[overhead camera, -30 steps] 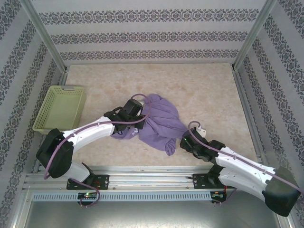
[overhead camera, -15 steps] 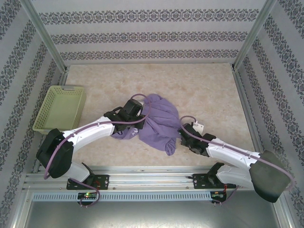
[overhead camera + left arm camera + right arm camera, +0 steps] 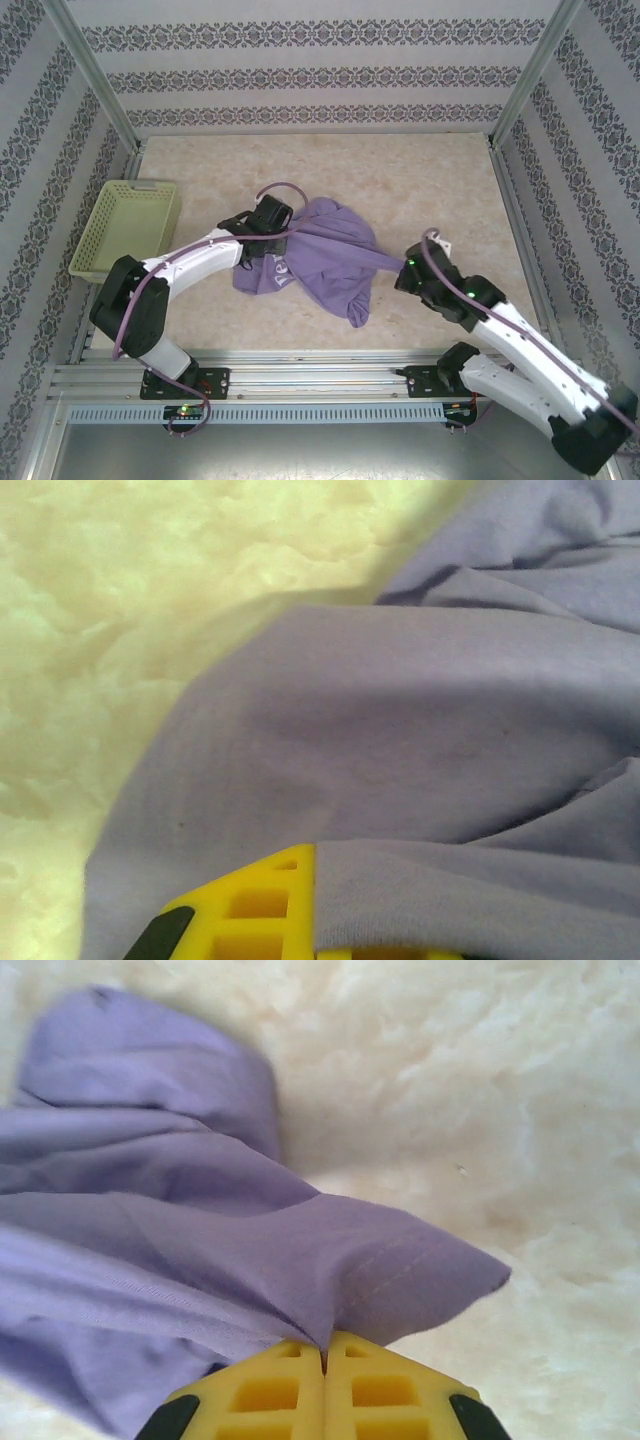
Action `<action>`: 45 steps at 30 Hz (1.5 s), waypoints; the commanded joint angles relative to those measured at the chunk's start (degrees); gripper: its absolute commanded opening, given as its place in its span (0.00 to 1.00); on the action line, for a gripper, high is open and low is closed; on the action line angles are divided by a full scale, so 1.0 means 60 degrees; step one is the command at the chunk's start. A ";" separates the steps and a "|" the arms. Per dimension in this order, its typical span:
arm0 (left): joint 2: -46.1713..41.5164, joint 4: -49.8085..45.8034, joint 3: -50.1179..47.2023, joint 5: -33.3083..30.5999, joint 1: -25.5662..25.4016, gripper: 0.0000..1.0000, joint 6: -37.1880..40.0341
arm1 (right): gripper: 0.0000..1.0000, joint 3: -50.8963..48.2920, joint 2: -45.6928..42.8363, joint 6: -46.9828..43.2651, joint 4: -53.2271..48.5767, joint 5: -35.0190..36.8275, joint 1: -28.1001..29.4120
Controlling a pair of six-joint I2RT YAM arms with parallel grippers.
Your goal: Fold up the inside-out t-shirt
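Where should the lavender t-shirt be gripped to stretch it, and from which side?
By its thin stitched edges, from the outer sides: the right gripper pinches a hemmed corner of the t-shirt, the left gripper the opposite side, cloth taut between.

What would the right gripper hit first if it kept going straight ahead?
The purple t-shirt: the right gripper is pinching its edge, and the rest of the bunched cloth seems to lie straight ahead.
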 commanded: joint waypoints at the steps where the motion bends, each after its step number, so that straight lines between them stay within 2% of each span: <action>1: -0.0171 -0.0252 0.0122 -0.0558 0.0015 0.00 0.0259 | 0.00 0.0010 -0.0301 -0.0802 -0.1054 -0.1103 -0.0508; 6: -0.0261 0.0019 0.0283 0.0153 -0.1204 0.00 0.1130 | 0.00 -0.0428 0.0339 -0.0781 0.0846 -0.2411 -0.0304; 7: -0.0365 0.0135 0.0228 0.0491 -0.1453 0.03 0.1209 | 0.00 -0.0467 0.0499 -0.0770 0.1252 -0.2476 -0.0096; 9: -0.0829 0.0620 -0.0123 0.0980 -0.1922 0.17 0.1372 | 0.00 -0.0334 0.0700 -0.0817 0.1730 -0.2250 0.0316; 11: -0.1563 0.1308 -0.0677 0.1258 -0.2485 0.39 0.1743 | 0.00 -0.0111 0.0812 -0.0939 0.2043 -0.2111 0.0684; 12: -0.1852 0.1575 -0.0850 0.1333 -0.2741 0.45 0.1934 | 0.00 0.0000 0.0853 -0.0978 0.2188 -0.2158 0.0774; 15: -0.2562 0.2441 -0.1383 0.1777 -0.3614 0.51 0.2605 | 0.00 0.0322 0.0982 -0.1099 0.2552 -0.2328 0.0992; 18: -0.2708 0.3612 -0.1851 0.1881 -0.4310 0.61 0.3121 | 0.00 0.0621 0.1164 -0.1198 0.2580 -0.2418 0.1092; 22: -0.1929 0.4323 -0.1686 0.1571 -0.4396 0.65 0.2886 | 0.00 0.0783 0.1104 -0.1229 0.2632 -0.2554 0.1244; 26: -0.0957 0.4691 -0.1263 0.1201 -0.4362 0.59 0.2805 | 0.00 0.0792 0.0870 -0.1201 0.2495 -0.2501 0.1302; 28: -0.0546 0.4657 -0.0976 0.0930 -0.4245 0.50 0.2703 | 0.00 0.0764 0.0804 -0.1229 0.2401 -0.2473 0.1307; 31: -0.0143 0.4792 -0.0742 0.1119 -0.4023 0.41 0.2592 | 0.00 0.0711 0.0689 -0.1287 0.2220 -0.2322 0.1298; 37: 0.0293 0.5156 -0.0457 0.1896 -0.3843 0.04 0.2510 | 0.00 0.0505 0.0629 -0.1507 0.1519 -0.1241 0.1066; 38: 0.0340 0.5202 -0.0422 0.2019 -0.3822 0.00 0.2491 | 0.00 0.0448 0.0662 -0.1524 0.1335 -0.0928 0.1002; 43: 0.0576 0.5022 -0.0150 0.2590 -0.3831 0.00 0.2333 | 0.01 -0.0069 0.0965 -0.1362 0.0662 0.0122 0.0399; 45: 0.0642 0.4890 0.0061 0.3381 -0.3830 0.00 0.2189 | 0.09 -0.0279 0.1174 -0.1194 0.0501 0.0389 0.0072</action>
